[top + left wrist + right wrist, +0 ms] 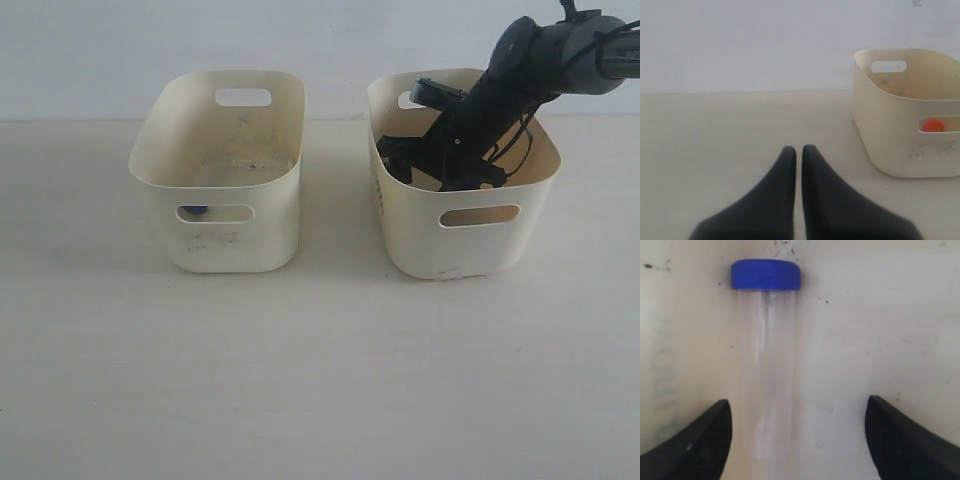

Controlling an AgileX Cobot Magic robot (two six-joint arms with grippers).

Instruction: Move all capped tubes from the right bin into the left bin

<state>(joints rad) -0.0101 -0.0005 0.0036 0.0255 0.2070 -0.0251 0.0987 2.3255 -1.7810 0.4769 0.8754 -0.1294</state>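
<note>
Exterior view: the right arm plunges into the right bin, fingertips hidden behind its front wall. The left bin stands alongside, with a blue speck peeking through its front handle cutout.

Left wrist view: the left gripper hangs over the pale table, matte black fingers pinched nearly together, holding nothing. It sits apart from the left bin, where an orange cap glows through the handle.

Right wrist view: here's the action! The right gripper is spread wide. A capped tube lies flat on the right bin's speckled cream floor between its jaws, hugging one finger. Its long axis points straight away, blue screw cap at the far end. The right arm is clearly the nearer one. The tube is clear, smooth and round, so it may roll as the jaws close.
</note>
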